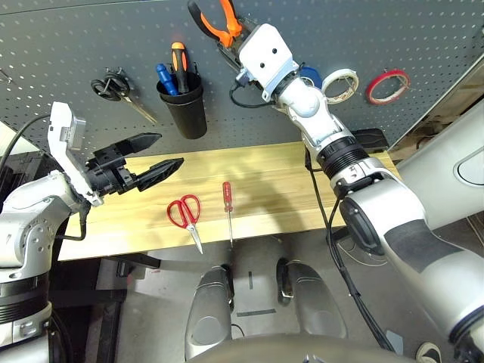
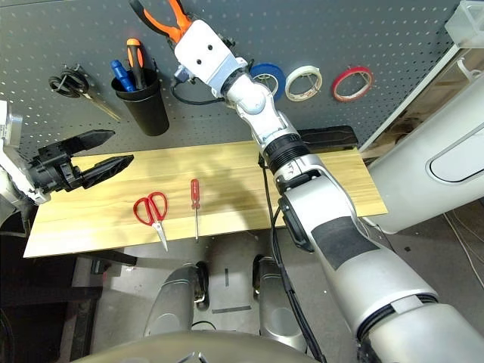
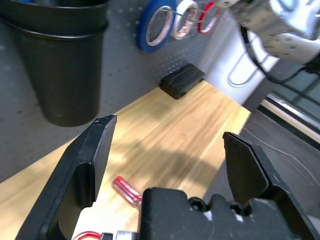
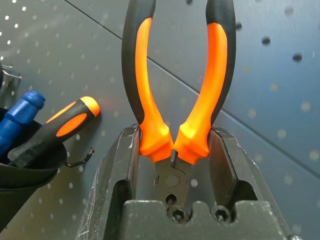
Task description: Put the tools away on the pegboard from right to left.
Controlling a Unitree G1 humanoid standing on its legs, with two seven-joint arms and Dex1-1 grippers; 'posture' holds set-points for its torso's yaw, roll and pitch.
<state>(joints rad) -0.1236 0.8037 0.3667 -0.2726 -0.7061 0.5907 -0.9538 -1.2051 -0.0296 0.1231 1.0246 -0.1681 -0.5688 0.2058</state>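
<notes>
Right gripper grasping the orange-and-black pliers near the pivot, handles spread, in front of the pegboard; left gripper released, fingers wide apart, nothing between them; red-handled scissors and red-handled screwdriver side by side on wooden table; thin red tape ring hung on pegboard, beside white roll

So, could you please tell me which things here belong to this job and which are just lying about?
Job: orange-and-black-handled pliers, red-handled scissors, slim red-handled screwdriver.
Lying about: blue tape roll, black-handled scissors.
</notes>
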